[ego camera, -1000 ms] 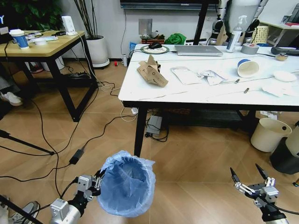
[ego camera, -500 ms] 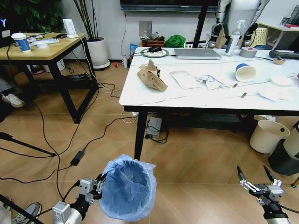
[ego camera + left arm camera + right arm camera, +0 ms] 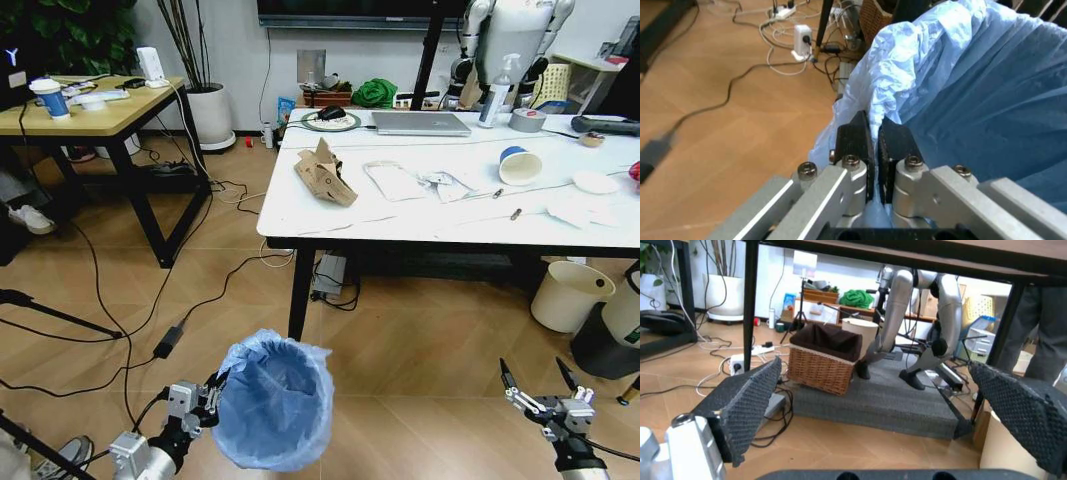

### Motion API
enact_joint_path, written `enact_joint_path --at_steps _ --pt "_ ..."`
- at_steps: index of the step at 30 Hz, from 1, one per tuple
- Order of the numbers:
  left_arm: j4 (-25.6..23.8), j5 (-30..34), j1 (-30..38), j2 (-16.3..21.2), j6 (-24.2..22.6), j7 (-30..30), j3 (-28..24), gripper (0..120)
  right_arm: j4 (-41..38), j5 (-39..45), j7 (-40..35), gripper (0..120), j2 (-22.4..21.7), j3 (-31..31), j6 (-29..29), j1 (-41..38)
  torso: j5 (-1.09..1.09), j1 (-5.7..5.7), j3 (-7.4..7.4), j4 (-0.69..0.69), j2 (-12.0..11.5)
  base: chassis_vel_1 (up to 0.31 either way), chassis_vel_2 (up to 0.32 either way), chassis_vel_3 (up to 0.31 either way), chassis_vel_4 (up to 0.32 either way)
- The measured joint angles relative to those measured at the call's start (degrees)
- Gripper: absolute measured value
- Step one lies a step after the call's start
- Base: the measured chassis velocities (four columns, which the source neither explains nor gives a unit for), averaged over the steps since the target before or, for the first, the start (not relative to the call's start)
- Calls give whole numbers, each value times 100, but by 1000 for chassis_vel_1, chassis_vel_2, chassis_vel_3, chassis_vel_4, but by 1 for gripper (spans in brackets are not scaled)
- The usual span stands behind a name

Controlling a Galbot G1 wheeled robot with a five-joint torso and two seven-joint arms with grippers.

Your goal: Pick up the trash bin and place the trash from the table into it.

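The trash bin (image 3: 274,402), lined with a light-blue bag, hangs low in front of me, left of centre, off the floor. My left gripper (image 3: 214,387) is shut on its rim (image 3: 870,131), fingers pinching the bag edge. My right gripper (image 3: 540,384) stands open and empty near the floor at the lower right. On the white marble table (image 3: 350,217) lies the trash: a brown cardboard piece (image 3: 324,173), clear wrappers (image 3: 398,181), a paper scrap (image 3: 443,183), a white-and-blue paper cup (image 3: 519,165), a white round lid (image 3: 595,181) and a bit of red wrapper (image 3: 635,171) at the edge.
A silver laptop (image 3: 421,123), a tape roll (image 3: 527,120) and a spray bottle (image 3: 489,93) stand at the table's back. A wooden desk (image 3: 90,110) is at left, cables (image 3: 170,335) cross the floor, and a cream bin (image 3: 571,295) stands under the table's right end.
The whole view has shifted as the camera moved; the table now sits a little lower. The bin stays held by my left gripper; the right stays open.
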State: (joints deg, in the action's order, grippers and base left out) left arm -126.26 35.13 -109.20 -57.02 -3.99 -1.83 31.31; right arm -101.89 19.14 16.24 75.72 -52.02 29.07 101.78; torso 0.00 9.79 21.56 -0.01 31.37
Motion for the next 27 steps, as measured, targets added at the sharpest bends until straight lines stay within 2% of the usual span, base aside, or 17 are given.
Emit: enact_joint_path --at_steps 6,14,17,21,27 --pt "-267 779 -41 -49 -307 -491 -104 0 -2 -31 9 100 -14 10 19 34 0 56 99 0 155 0 0 0 0" --pt "-424 1172 -97 4 -617 -1073 -129 0 -33 -75 16 100 -22 13 49 101 0 134 220 0 352 0 0 0 0" --pt "-461 1180 -118 31 -717 -1144 -121 0 -50 -85 19 100 -24 13 53 119 0 154 261 0 414 0 0 0 0" --pt "-380 749 -112 25 -687 -958 -100 0 -51 -144 27 100 -1 10 123 123 0 201 329 1 528 0 0 0 0" --pt "-452 836 -121 7 -690 -895 -123 0 -95 -158 30 100 42 12 127 145 0 250 407 0 655 0 0 0 0"
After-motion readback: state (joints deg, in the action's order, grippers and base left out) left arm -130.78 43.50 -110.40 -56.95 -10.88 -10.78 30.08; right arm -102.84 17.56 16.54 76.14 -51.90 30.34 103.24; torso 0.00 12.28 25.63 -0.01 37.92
